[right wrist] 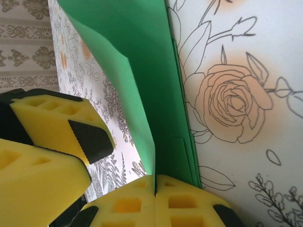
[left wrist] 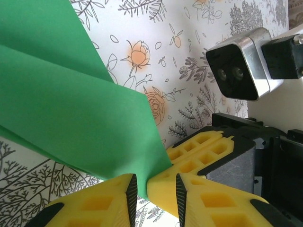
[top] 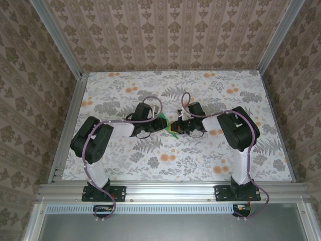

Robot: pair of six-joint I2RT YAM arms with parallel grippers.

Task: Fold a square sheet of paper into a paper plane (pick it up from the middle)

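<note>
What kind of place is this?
Probably a robot test booth, not a home: bare aluminium frame posts edge the wallpaper-patterned walls, and two black robot arms are bolted to a rail beside the flowery table cover, the right one holding a bright green paper sheet.

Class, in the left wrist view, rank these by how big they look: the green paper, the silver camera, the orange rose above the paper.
1. green paper, by far the largest, though it lies close to the lens
2. silver camera
3. orange rose
</note>
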